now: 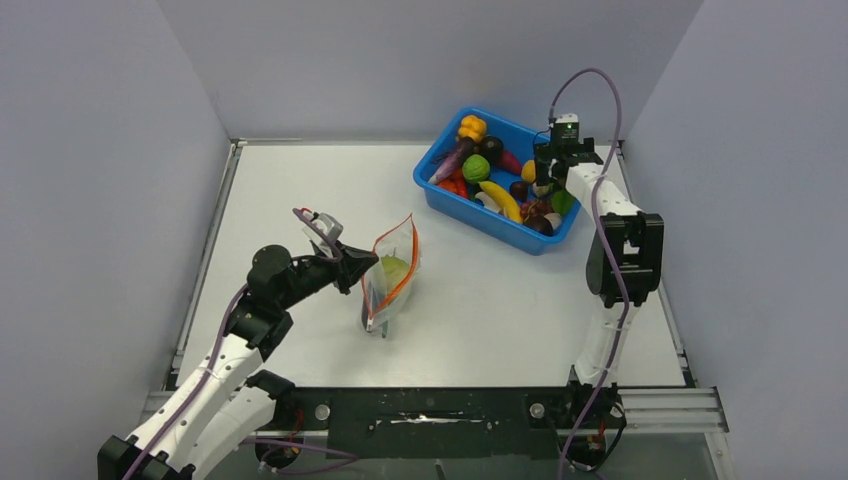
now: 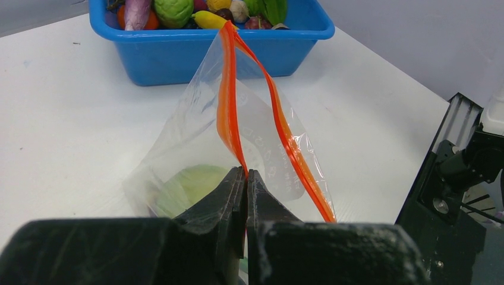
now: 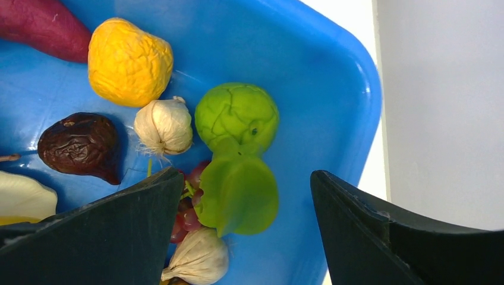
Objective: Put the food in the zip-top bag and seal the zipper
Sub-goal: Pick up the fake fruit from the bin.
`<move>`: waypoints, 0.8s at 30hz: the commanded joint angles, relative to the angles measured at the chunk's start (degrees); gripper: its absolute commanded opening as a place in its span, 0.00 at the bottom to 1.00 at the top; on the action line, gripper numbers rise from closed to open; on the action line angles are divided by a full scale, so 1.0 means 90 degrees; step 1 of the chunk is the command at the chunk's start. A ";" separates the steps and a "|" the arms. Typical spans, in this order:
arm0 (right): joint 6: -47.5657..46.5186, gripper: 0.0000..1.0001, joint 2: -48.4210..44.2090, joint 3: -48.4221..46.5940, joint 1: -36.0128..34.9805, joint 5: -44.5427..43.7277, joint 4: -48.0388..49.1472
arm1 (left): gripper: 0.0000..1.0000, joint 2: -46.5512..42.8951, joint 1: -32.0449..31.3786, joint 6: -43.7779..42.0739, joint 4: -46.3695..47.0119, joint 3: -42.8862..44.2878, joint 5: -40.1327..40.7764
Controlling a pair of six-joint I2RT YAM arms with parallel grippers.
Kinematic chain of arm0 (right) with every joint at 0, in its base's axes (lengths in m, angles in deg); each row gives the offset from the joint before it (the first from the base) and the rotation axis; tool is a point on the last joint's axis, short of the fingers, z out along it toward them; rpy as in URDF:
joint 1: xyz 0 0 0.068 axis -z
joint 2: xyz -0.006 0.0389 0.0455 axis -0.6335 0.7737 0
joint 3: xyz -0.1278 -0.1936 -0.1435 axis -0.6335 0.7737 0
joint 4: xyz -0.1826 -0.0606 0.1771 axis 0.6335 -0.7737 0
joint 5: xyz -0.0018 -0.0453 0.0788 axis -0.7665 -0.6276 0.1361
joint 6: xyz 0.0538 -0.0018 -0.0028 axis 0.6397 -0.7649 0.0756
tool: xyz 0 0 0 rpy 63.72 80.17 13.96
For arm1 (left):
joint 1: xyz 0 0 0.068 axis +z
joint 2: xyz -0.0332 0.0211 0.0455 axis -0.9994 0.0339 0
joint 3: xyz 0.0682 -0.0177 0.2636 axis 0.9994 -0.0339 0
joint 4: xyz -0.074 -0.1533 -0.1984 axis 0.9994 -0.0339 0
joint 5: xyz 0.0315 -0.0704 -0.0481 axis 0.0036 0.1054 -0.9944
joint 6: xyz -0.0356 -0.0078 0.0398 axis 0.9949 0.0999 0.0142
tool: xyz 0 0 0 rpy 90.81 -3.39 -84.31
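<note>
Left gripper (image 2: 245, 178): I pinch the zipper (image 2: 224, 101) of the bag (image 2: 184, 130).
Right gripper (image 3: 246, 176): my fingers are spread wide over food (image 3: 236, 116) in the bin (image 3: 350, 89).

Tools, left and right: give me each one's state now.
Left tool: closed on the zipper of the zip-top bag.
Right tool: open, holding nothing, over the blue bin.

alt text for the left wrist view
The shut left gripper pinches one orange zipper strip of an open clear zip-top bag with pale green food inside. Behind it, a blue bin of toy produce sits on the white table.
</note>
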 commanded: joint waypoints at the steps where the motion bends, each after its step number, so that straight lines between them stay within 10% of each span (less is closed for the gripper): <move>1: -0.0170 0.82 0.0099 -0.0342 -0.0012 -0.0049 -0.0223 | 0.00 -0.0103 -0.0018 -0.0130 0.0315 0.0022 -0.0088; 24: -0.0331 0.64 0.0534 -0.0853 -0.0054 -0.0326 -0.0916 | 0.00 -0.0122 -0.0018 -0.0150 0.0325 0.0005 -0.0073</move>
